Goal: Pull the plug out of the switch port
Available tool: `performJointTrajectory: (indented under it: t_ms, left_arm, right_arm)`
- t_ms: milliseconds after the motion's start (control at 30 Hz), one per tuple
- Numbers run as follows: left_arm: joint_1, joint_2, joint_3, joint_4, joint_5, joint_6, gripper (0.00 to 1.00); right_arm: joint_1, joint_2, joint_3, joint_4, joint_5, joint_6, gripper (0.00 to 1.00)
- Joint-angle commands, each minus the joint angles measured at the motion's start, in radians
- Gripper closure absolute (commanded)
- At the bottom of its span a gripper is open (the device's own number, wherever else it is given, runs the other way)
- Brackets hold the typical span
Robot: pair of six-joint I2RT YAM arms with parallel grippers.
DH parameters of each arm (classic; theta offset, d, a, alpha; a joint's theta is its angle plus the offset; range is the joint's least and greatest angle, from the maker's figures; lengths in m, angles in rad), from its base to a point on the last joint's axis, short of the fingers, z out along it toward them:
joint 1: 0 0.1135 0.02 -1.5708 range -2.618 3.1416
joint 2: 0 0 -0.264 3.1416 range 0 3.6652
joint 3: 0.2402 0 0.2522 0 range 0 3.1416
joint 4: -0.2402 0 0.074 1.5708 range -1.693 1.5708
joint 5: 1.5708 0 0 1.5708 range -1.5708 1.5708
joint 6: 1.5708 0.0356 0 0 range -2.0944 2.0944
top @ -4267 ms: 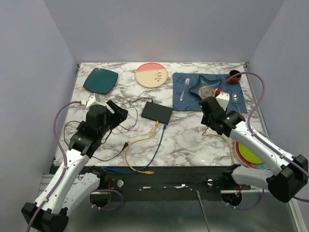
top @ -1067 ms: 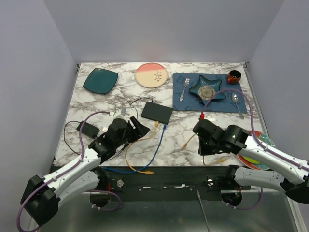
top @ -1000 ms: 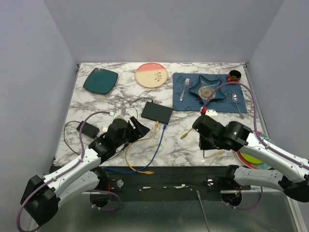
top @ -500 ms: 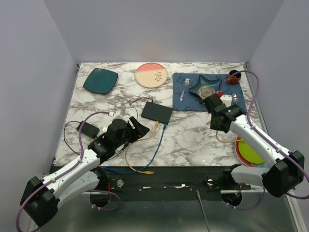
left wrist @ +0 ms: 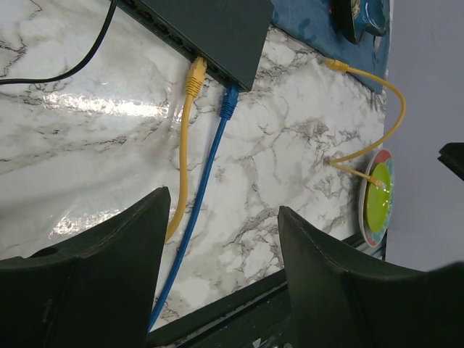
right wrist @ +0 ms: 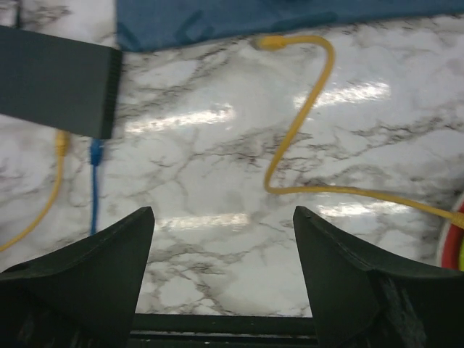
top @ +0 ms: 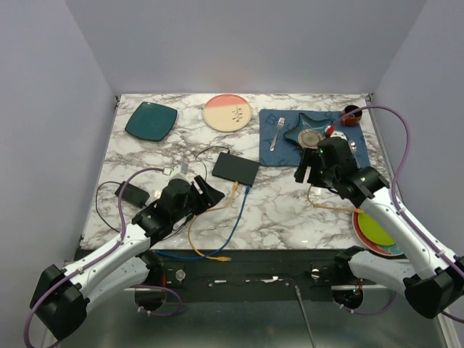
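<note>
- At the near edge of the switch (top: pixel 235 169), 2 plugs are sitting in its ports: a yellow plug (left wrist: pixel 193 77) and, just to its right, a blue plug (left wrist: pixel 229 102).
- Both cords are running off the switch's near face toward the arm bases. The pull axis is looking like straight out from that face, along the cords.
- Left gripper (top: pixel 208 193) is hovering just off the switch's near-left corner, fingers spread wide, nothing between them.
- Its wrist view is putting the 2 plugs ahead of the gap: yellow slightly left of centre, blue roughly centred.
- Right gripper (top: pixel 305 171) is hanging well to the right of the switch, fingers likewise spread and gripping nothing. Its wrist view is showing the switch only at the far left.
- A loose yellow cable (right wrist: pixel 299 122) is lying right of the switch, not touching it, with its plug end free of any port.
- Judgement: the left arm is sitting much nearer the plugs, so it is looking like the one to close in. I cannot tell which of the 2 plugs is meant.
- Risk I'm expecting: nothing is holding the switch down, so a pull may be dragging the box along with the plug.
</note>
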Motion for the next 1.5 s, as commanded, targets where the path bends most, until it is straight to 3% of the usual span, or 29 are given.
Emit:
performJointTrajectory:
  t_ms: [0, 133, 300, 400, 433, 500, 533, 567, 733, 933, 1467]
  left_arm:
    - [-0.005, 0.003, -0.009, -0.002, -0.020, 0.007, 0.29]
    - [-0.005, 0.008, -0.006, 0.003, -0.030, 0.013, 0.29]
    - [-0.003, 0.043, 0.006, 0.024, -0.042, 0.030, 0.28]
    - [0.002, 0.098, 0.029, 0.030, -0.045, 0.044, 0.28]
    - [0.005, 0.110, 0.043, 0.033, -0.046, 0.048, 0.28]
    - [0.020, 0.136, 0.055, 0.038, -0.046, 0.054, 0.28]
    - [0.026, 0.144, 0.060, 0.059, -0.042, 0.056, 0.28]
    - [0.043, 0.150, 0.061, 0.073, -0.037, 0.057, 0.28]
    - [0.113, 0.230, 0.070, 0.153, 0.033, 0.050, 0.27]
    - [0.155, 0.408, 0.147, 0.228, 0.119, 0.067, 0.29]
    - [0.155, 0.696, 0.159, 0.492, 0.236, -0.021, 0.33]
  right_arm:
    - [0.046, -0.044, -0.018, 0.228, -0.249, 0.015, 0.16]
    - [0.164, 0.031, 0.013, 0.325, -0.317, 0.015, 0.18]
    - [0.204, 0.199, 0.054, 0.484, -0.412, 0.007, 0.22]
    - [0.204, 0.325, 0.091, 0.543, -0.412, 0.018, 0.48]
    - [0.204, 0.353, 0.105, 0.554, -0.397, 0.022, 0.69]
    - [0.206, 0.431, 0.143, 0.589, -0.386, 0.022, 0.85]
    - [0.203, 0.455, 0.158, 0.598, -0.368, 0.022, 0.97]
    - [0.203, 0.486, 0.175, 0.600, -0.357, 0.027, 0.99]
    - [0.169, 0.669, 0.292, 0.611, -0.415, 0.060, 0.99]
    - [0.110, 0.811, 0.318, 0.637, -0.472, 0.100, 0.99]
    - [0.079, 0.893, 0.231, 0.715, -0.555, 0.117, 0.99]
